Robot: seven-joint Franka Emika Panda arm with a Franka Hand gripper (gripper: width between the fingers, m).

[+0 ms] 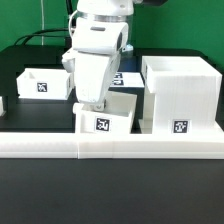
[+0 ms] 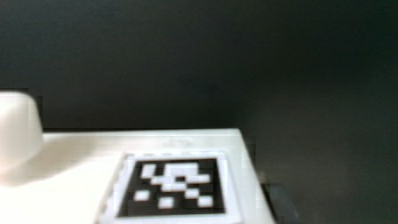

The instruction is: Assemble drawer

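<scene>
The large white cube-like drawer shell [image 1: 180, 92] stands at the exterior view's right, with a tag low on its front. A small open-top tray [image 1: 108, 117] with a tag on its front sits just left of the shell, against the rail. A second tray [image 1: 44, 83] sits further back at the left. My gripper [image 1: 88, 103] is low over the near tray's back left corner, and a finger shows below the hand, reaching into the tray. The wrist view shows a white tagged face of a drawer part [image 2: 173, 186] close below, with a rounded white shape [image 2: 15, 135] beside it.
A long low white rail [image 1: 110, 147] runs along the table's front. The marker board [image 1: 128, 78] lies behind the arm. Black tabletop [image 2: 214, 60] fills the far part of the wrist view.
</scene>
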